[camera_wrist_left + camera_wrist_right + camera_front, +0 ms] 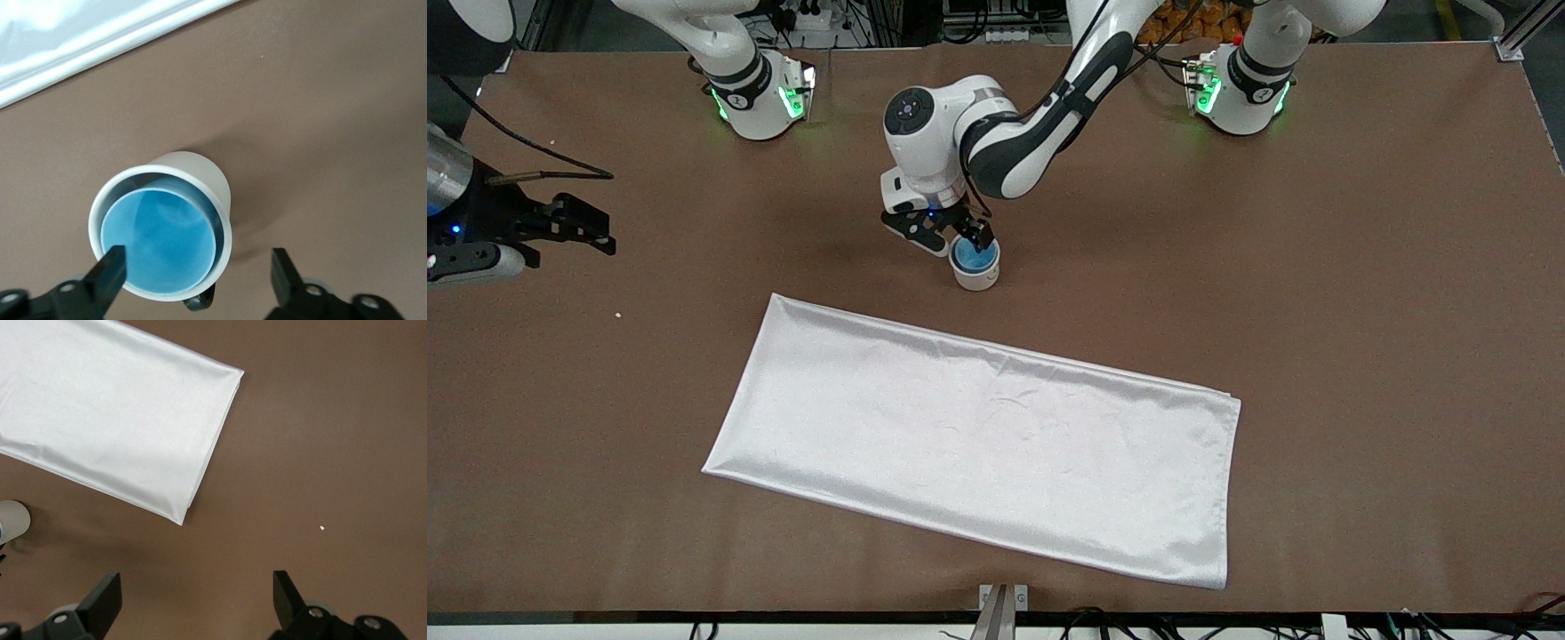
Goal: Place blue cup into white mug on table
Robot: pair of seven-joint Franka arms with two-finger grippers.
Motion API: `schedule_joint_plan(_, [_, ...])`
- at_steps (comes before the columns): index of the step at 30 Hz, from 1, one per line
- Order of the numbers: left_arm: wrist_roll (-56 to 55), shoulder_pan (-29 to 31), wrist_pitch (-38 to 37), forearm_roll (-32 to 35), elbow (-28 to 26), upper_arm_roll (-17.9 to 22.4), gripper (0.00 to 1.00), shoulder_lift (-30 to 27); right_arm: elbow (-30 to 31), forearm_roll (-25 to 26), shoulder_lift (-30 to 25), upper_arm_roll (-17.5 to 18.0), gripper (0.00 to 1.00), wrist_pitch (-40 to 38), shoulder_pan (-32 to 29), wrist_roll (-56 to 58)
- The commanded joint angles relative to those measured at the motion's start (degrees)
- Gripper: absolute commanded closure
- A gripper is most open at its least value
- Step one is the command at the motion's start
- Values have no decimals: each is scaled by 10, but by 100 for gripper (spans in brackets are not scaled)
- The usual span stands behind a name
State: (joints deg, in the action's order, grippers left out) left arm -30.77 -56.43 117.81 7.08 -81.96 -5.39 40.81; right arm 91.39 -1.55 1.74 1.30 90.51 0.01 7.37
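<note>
The large brown felt-like table [1360, 293] carries a flat white satin cloth [978, 444] on its part nearest the front camera. At the right arm's end of the table the right gripper [591, 227] waits above bare felt, its fingers spread wide and empty. At mid-table, farther from the camera than the cloth, stands the small off-white cylindrical mug [976, 276]. The round bright-blue plastic cup [160, 243] sits inside it. The left gripper [197, 267] hovers over the mug's rim, jaws wide apart, holding nothing.

Matte felt-like table [1360, 267]; satin-sheen cloth [978, 444]; smooth plastic blue cup [160, 243].
</note>
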Motion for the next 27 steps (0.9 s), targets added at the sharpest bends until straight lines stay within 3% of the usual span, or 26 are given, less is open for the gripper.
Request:
schedule_joint_plan(1, [-17, -4, -28, 16, 6, 6, 0, -20, 1, -10, -2, -2, 0, -7, -1, -2])
schedule_joint_plan(16, [-25, 51, -96, 7, 4, 9, 0, -118, 6, -10, 7, -1, 0, -4, 2, -2])
schedule_joint_plan(27, [-90, 93, -129, 7, 0, 8, 0, -180, 10, -11, 14, 0, 0, 2, 5, -2])
